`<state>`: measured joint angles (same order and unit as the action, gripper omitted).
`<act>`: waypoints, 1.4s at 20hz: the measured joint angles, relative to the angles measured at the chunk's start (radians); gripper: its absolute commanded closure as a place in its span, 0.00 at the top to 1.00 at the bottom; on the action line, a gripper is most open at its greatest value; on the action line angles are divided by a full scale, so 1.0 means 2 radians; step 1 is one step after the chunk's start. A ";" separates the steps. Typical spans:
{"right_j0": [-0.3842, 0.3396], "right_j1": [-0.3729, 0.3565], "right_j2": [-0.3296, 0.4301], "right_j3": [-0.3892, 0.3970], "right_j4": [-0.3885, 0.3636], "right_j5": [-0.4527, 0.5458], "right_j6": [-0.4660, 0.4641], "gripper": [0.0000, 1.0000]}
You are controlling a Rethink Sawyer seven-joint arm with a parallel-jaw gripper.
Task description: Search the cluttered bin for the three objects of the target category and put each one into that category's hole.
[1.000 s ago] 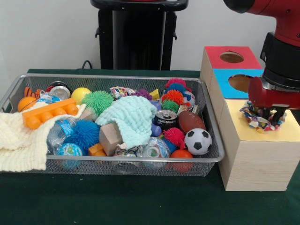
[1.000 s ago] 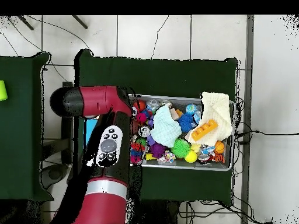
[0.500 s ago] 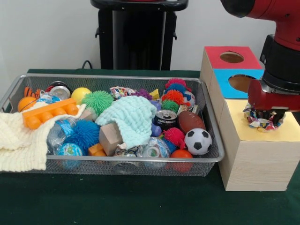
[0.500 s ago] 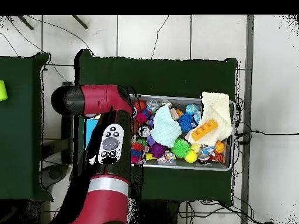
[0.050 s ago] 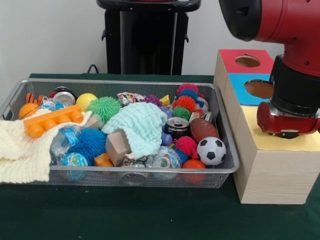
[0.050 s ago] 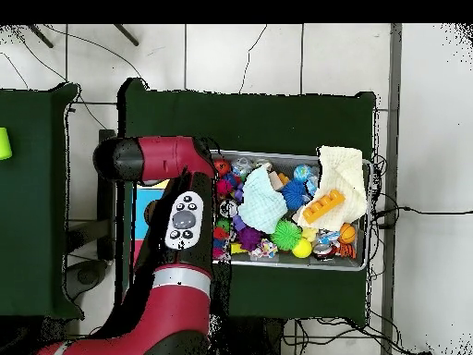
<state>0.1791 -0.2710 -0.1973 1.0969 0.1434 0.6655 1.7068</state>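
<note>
The hand [image 5: 288, 134] is lowered onto the yellow panel [image 5: 265, 140] at the near end of the wooden box [image 5: 270, 175], which stands just beside the right end of the wire bin [image 5: 220, 172] on the green bench [image 5: 125, 215]. Whether the hand is apart or together cannot be told, since it is hidden under the red wrist housing. No held item can be seen. Behind the yellow panel, a blue panel [image 5: 250, 85] and a red panel [image 5: 237, 61] are seen, each with a round hole. In the bin, a mint cloth [image 5: 142, 125], a cream cloth [image 5: 20, 150], a soccer ball [image 5: 210, 150], a small football [image 5: 203, 129], a drink can [image 5: 176, 127], an orange brick [image 5: 52, 120] and spiky balls are piled together. In the overhead view the red arm [image 6: 175, 240] is seen covering the box.
</note>
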 measured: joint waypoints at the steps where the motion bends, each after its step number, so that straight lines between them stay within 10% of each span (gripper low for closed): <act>1: -0.001 0.000 0.001 -0.001 0.000 0.000 0.000 0.00; 20: -0.005 0.002 0.007 -0.002 -0.002 0.006 0.000 0.00; 21: -0.005 0.003 0.008 -0.002 -0.003 0.006 0.000 1.00; 28: -0.012 0.000 0.018 -0.003 -0.014 0.007 0.000 1.00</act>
<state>0.1559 -0.2706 -0.1615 1.0915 0.1149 0.6791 1.7072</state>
